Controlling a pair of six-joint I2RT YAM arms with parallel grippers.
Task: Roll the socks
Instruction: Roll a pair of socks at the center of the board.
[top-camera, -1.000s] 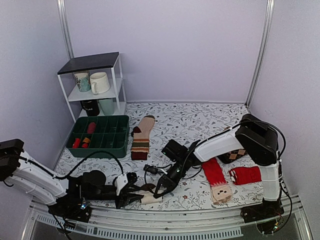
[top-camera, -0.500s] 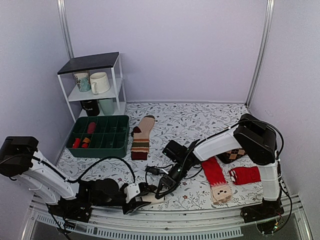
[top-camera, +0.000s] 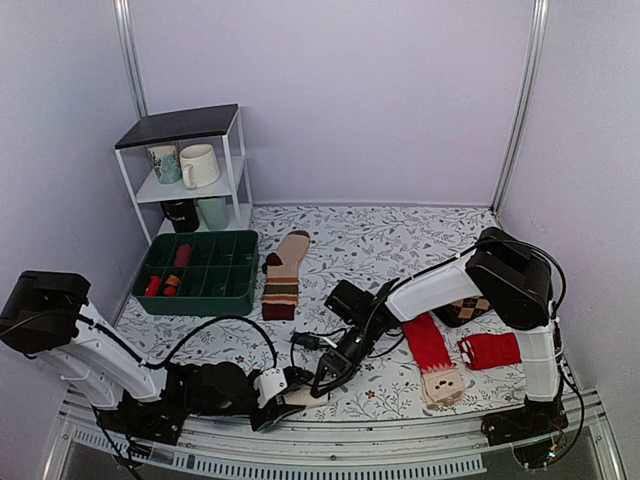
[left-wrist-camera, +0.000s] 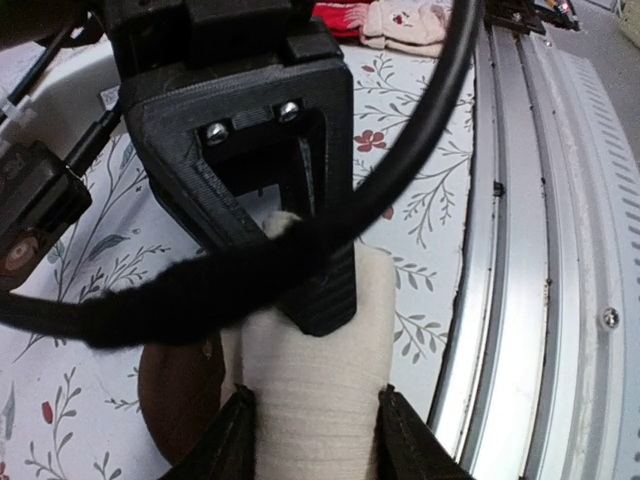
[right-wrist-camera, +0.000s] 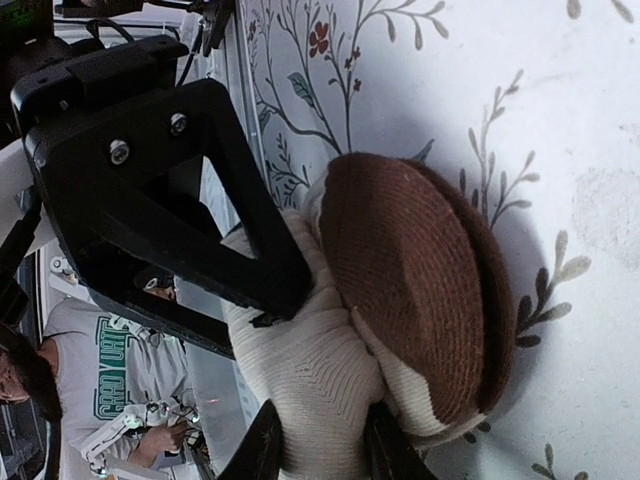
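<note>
Between lilac walls (top-camera: 380, 100), a leaf-patterned table (top-camera: 400, 235) bears the socks (top-camera: 303, 397).

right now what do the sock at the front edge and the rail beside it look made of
The cream-white sock: soft knit fabric, possibly cotton or a wool blend. Fine ribbing shows and the surface is matte and slightly fuzzy. The rail: metal, likely aluminium. It is silver with a dull brushed sheen and long straight grooves.

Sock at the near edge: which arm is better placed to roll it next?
Probably right: the right gripper pinches the sock beside its brown end. The left gripper only flanks the cream part, grip unclear.
</note>
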